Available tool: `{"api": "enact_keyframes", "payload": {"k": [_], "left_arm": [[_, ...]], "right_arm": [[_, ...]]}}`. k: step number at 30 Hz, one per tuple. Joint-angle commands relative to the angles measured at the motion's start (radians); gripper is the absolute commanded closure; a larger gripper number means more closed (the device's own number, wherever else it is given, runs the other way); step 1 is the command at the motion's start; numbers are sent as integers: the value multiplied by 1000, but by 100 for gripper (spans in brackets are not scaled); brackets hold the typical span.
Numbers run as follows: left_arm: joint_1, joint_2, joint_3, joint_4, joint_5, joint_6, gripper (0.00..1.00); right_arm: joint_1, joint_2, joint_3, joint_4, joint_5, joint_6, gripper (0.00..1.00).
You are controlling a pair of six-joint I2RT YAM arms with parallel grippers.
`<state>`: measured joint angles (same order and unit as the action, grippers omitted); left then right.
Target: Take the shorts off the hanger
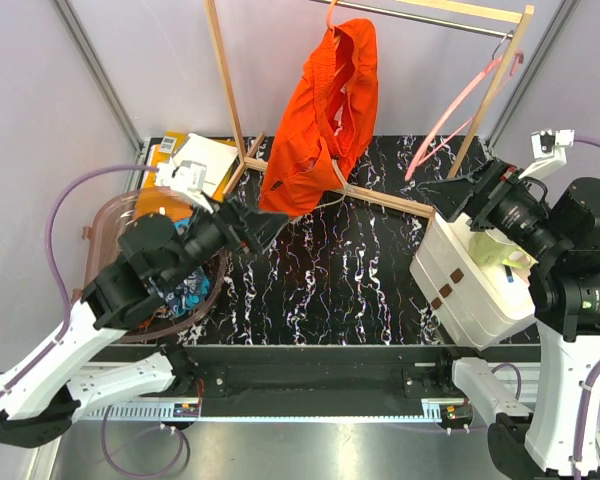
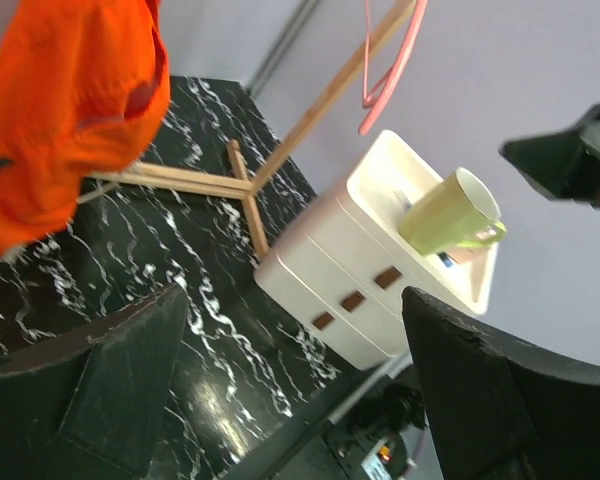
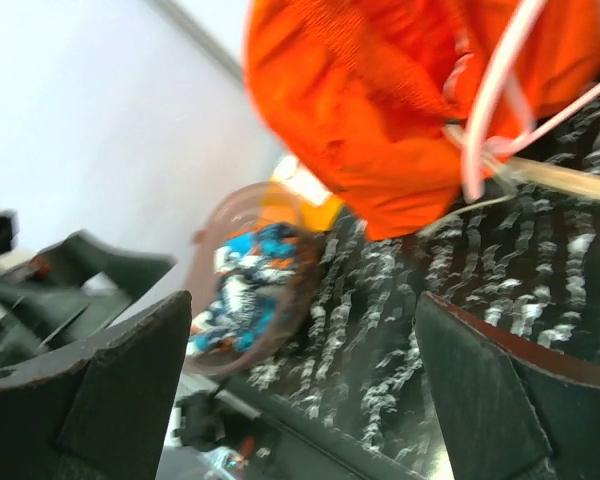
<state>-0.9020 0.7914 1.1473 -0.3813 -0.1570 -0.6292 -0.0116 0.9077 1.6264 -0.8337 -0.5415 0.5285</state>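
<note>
Two shorts: orange pair point(image 1: 320, 120) hanging, patterned pair point(image 3: 245, 295) in basket point(image 1: 102, 218); left hand point(image 1: 268, 228), right hand point(image 1: 450, 198) both spread.

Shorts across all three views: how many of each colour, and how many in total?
Orange shorts: 1, hung up
Patterned shorts: 1, lying in the clear bin
Total: 2

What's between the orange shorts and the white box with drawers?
The wooden rack's feet, lying on the black marbled table, sit between the orange shorts and the white drawer box. The left wrist view shows it.
</note>
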Motion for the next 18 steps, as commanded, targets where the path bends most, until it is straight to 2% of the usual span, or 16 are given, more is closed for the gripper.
{"api": "enact_keyframes", "payload": {"k": [1, 4, 5, 8, 11, 15, 18], "left_arm": [[24, 132, 193, -48, -67, 144, 7], [109, 236, 314, -80, -46, 192, 7], [142, 264, 339, -82, 3, 194, 7], [271, 371, 443, -87, 78, 215, 9], [307, 469, 537, -59, 106, 264, 10], [333, 603, 661, -51, 148, 322, 13], [341, 689, 729, -18, 169, 350, 17]], "right_arm": [[5, -15, -39, 153, -204, 133, 0], [5, -15, -56, 154, -239, 142, 0], [5, -7, -65, 151, -253, 139, 0], [73, 11, -72, 93, -262, 99, 0], [122, 33, -53, 21, -216, 48, 0], [261, 42, -98, 7, -157, 35, 0], [295, 37, -121, -31, -83, 4, 0]]}}
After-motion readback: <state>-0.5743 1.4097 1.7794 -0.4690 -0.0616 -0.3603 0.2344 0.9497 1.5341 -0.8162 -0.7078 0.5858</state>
